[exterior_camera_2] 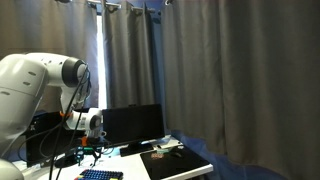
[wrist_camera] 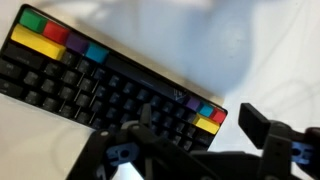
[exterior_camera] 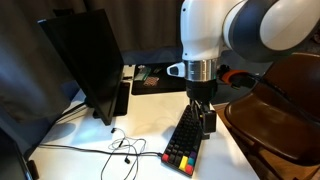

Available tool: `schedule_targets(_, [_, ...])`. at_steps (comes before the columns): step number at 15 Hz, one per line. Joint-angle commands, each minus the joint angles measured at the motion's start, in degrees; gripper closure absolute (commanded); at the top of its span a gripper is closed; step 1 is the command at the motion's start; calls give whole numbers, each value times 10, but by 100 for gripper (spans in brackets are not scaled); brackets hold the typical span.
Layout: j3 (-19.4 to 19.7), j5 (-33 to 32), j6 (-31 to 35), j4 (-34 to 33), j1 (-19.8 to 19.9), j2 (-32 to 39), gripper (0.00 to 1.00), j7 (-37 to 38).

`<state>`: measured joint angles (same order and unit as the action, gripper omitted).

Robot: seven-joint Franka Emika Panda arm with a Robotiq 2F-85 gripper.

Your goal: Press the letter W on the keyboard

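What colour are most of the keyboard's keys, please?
The keyboard is mostly black; wrist view shows best.

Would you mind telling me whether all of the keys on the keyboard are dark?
No, in the wrist view the keyboard shows bright red and yellow keys at both of its ends.

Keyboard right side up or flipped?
Right side up: keyboard lies flat on the white table, dark and coloured keycaps facing the wrist camera.
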<state>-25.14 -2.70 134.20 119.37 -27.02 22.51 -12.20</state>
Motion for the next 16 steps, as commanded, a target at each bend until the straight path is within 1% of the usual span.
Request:
schedule_targets(1, [-15, 21, 71, 13, 13, 21, 41, -32])
schedule_targets(4, [-25, 29, 120, 15, 20, 43, 64, -52])
schedule_targets(5, [-28, 30, 135, 15, 23, 50, 70, -57])
schedule_targets(9, [-36, 27, 173, 14, 35, 70, 97, -70])
schedule_targets(10, [-37, 25, 180, 14, 38, 73, 99, -72])
schedule_targets(11, [-40, 25, 191, 15, 43, 76, 100, -78])
schedule_targets(16, [-55, 26, 213, 15, 61, 91, 100, -93])
